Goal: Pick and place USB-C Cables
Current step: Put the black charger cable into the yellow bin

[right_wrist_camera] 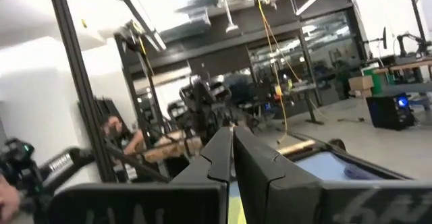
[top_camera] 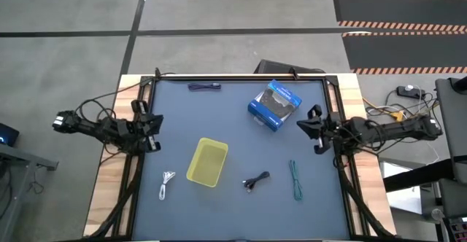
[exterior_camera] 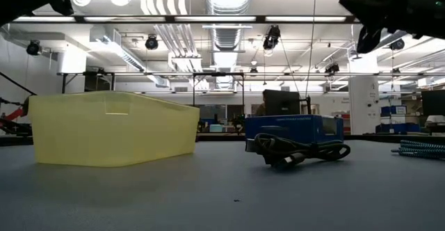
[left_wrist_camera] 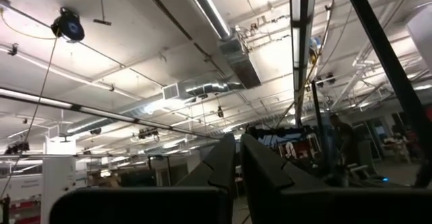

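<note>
Nothing of the task appears to have been done yet. The dark surface (top_camera: 241,213) is seen from above with all four cables lying loose on it, and the yellow tray (top_camera: 208,162), standing about midway between the two grippers, is seen to hold nothing; it is judged to be the likely place for the cables, though the task does not name one. A blue and black retail box (top_camera: 274,105) stands a short way from the right gripper (top_camera: 315,129), toward the far edge.

The right gripper is held at the right edge of the surface and the left gripper (top_camera: 149,127) at the left edge; both are raised and clear of every cable. In each wrist view the two fingers are seen pressed almost together, with nothing between them.

The teal-green cable (top_camera: 295,179) lies nearest the right gripper, toward the near edge. The black cable (top_camera: 256,181) is coiled beyond it, between that cable and the tray. The white cable (top_camera: 167,184) lies near the left gripper, toward the near edge and just beside the tray. The dark purple cable (top_camera: 204,87) lies at the far edge, well apart from both grippers.

All four picks and placements are judged to remain.
</note>
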Robot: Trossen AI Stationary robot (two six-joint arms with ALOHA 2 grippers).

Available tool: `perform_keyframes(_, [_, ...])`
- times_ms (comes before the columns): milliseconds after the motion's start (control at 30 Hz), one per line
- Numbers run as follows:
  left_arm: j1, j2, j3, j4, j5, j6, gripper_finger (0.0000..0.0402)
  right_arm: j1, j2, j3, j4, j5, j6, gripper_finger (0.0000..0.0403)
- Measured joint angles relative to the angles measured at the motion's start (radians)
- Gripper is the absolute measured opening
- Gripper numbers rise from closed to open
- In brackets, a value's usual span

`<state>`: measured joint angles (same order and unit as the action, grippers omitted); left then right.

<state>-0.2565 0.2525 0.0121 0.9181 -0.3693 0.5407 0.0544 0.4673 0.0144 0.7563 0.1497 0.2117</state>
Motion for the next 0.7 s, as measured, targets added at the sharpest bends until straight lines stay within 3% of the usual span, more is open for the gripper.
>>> perform_keyframes(233, [0.0, 0.001, 0.0, 0.016, 0.0, 0.0, 0.0008, 0.0, 0.202, 0.125, -0.003, -0.001, -0.004, 0.0009])
perform_keyframes(400, [0.0, 0.002, -0.003, 0.015, 0.0, -0.003, 0.0008, 0.0, 0.321, 0.25, -0.101, -0.051, -0.013, 0.0009])
perform_keyframes(700, [0.0, 0.003, -0.004, 0.007, -0.005, -0.004, 0.0008, 0.017, 0.503, 0.576, -0.575, -0.055, -0.005, 0.0009])
